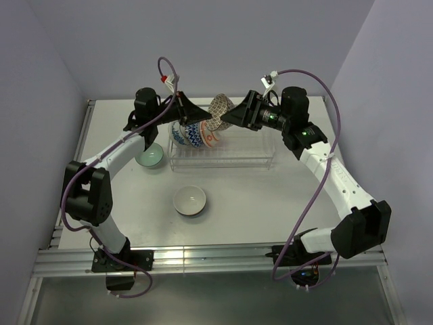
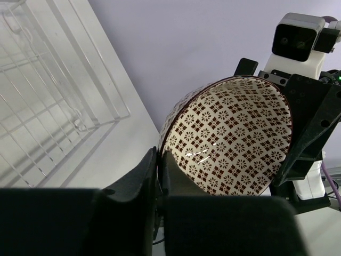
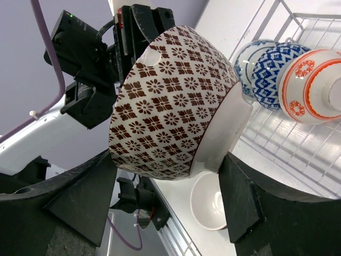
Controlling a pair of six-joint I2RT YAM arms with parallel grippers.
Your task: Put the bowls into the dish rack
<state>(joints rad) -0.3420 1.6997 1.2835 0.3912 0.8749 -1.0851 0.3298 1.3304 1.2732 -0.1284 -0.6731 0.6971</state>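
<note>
Matte black fingers of the left gripper fill the foreground of its wrist view, pinched tight on the thin rim of the brown-patterned bowl, whose glossy cream inside is covered with small dark flower-and-diamond motifs. From the opposite side, the right gripper sets its broad, wedge-shaped black fingers on either side of the same bowl, one against the rounded patterned wall, the other just beside the plain white foot ring. Whether they press on it cannot be told.

Seen from overhead, the bowl hangs tilted in the air between the two arms, over the back of the dish rack. That rack is a long rectangular basket of thin clear bars with low walls, standing on the pale grey table.

Three round ceramic bowls stand on edge at its left end, close together:
- the pale blue-and-white bowl
- the blue diamond-patterned bowl
- the orange-red bowl, white with red rings and rosettes

On the table in front of the rack, the plain white bowl sits upright with a smooth, shiny inside. The pale green bowl sits upright just beside the rack's left end, under the left arm's white forearm. Purple cables loop along both arms.
</note>
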